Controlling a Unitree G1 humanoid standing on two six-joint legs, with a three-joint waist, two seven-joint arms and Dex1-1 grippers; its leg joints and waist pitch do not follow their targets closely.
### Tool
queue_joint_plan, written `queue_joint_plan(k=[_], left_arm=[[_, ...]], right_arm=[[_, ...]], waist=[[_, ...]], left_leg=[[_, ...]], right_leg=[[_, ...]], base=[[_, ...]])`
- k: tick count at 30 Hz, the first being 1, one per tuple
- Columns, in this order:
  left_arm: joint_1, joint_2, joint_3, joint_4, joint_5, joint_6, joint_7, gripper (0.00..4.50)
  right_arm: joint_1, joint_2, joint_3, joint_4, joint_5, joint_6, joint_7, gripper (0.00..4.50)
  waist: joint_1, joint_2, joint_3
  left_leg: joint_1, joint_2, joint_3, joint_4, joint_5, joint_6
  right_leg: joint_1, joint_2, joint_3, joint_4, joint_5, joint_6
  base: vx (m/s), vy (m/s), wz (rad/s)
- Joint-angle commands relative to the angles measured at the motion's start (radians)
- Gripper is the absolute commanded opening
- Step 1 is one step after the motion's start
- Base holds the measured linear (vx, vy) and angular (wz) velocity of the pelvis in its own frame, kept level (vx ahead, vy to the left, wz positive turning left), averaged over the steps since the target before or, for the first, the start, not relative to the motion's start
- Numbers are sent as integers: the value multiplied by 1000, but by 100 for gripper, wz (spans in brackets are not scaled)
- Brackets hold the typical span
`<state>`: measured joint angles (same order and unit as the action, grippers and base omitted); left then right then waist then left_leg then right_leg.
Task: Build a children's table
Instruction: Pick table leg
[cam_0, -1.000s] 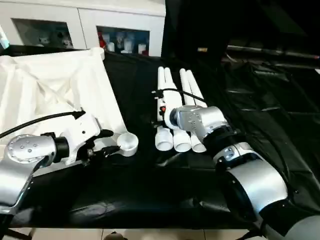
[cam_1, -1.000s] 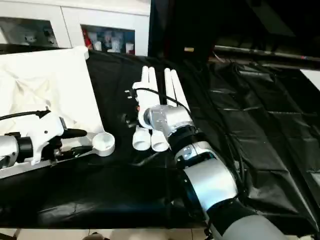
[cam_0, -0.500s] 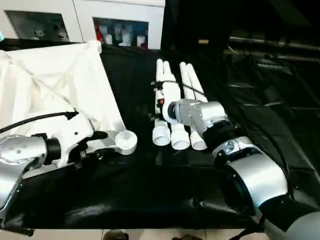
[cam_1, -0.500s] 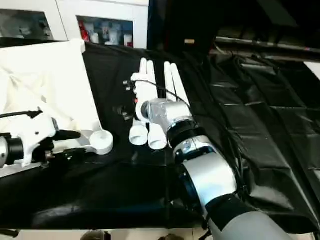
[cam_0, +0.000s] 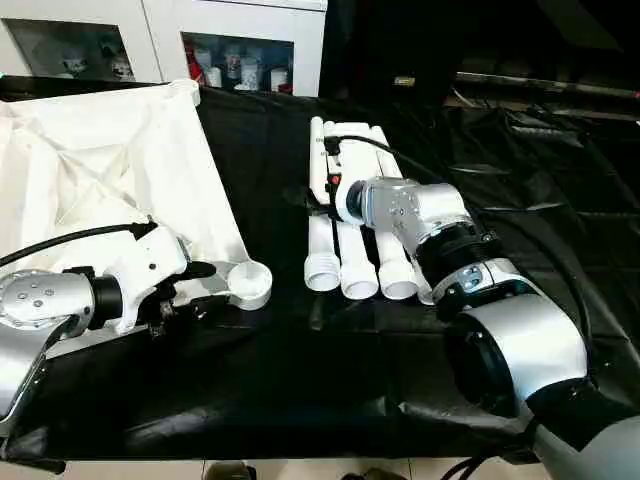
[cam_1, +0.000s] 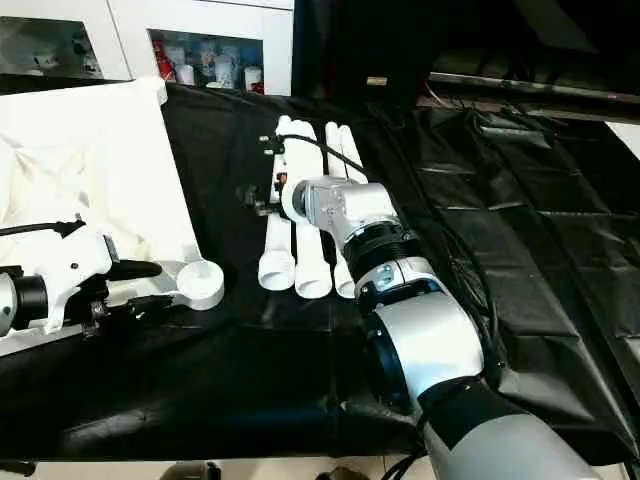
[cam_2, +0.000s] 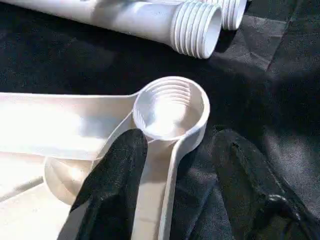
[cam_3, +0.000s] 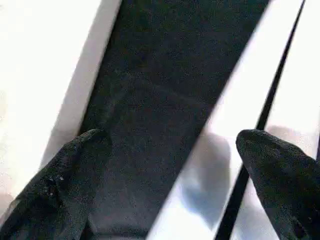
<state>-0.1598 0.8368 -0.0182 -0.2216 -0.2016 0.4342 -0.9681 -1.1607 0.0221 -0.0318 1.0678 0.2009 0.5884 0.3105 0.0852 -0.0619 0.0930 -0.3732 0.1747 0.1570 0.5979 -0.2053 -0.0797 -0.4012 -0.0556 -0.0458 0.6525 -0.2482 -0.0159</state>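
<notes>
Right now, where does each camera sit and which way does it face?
Left eye: on the head, facing forward and down at the tabletop and legs; both silver forearms show.
Right eye: same scene from slightly to the side.
Left wrist: along the left tool, its two black fingers astride the corner socket.
Right wrist: along the open right tool, above the legs.
Shared: left wrist and eyes show the corner socket.

The scene is viewed from head height, forward and down, by both eye views. The corner socket (cam_2: 170, 107) is seen close by the left wrist view, the legs (cam_3: 280, 100) by the right.
</notes>
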Motion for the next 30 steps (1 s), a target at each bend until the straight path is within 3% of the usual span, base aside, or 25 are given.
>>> queue_joint_plan(k=[1,12,17,27,30], left_arm=[[-3,0,-8,-19,-1,-6,-1,243],[4,1,-14,-27,-2,-3,-3,243],[4,-2,-16,-34,-5,1,-3,243],[1,-6,-20,-42,-6,7,-1,246],[3,-6,-19,-45,-6,6,0,246]], right_arm=[[18,5,-6,18,-6,4,-2,450],[39,32,7,73,-30,28,2,450],[42,37,26,104,-50,80,13,450],[38,30,19,143,-67,93,-4,350],[35,29,14,148,-71,98,-6,339]], waist=[[-3,30,-75],[-3,28,-74],[-1,28,-75],[2,27,-74],[2,26,-75]], left_leg=[[16,40,-2,-61,106,2],[16,42,-2,-64,75,-2],[17,44,-2,-64,67,-3],[17,45,-2,-68,29,-31],[17,45,-2,-68,29,-31]], right_leg=[[63,-73,50,-35,335,-267],[63,-76,50,-38,291,-267],[61,-76,50,-38,278,-267],[60,-79,51,-42,229,-248],[59,-79,51,-42,228,-247]], base=[[0,0,0],[0,0,0],[0,0,0],[0,0,0],[0,0,0]])
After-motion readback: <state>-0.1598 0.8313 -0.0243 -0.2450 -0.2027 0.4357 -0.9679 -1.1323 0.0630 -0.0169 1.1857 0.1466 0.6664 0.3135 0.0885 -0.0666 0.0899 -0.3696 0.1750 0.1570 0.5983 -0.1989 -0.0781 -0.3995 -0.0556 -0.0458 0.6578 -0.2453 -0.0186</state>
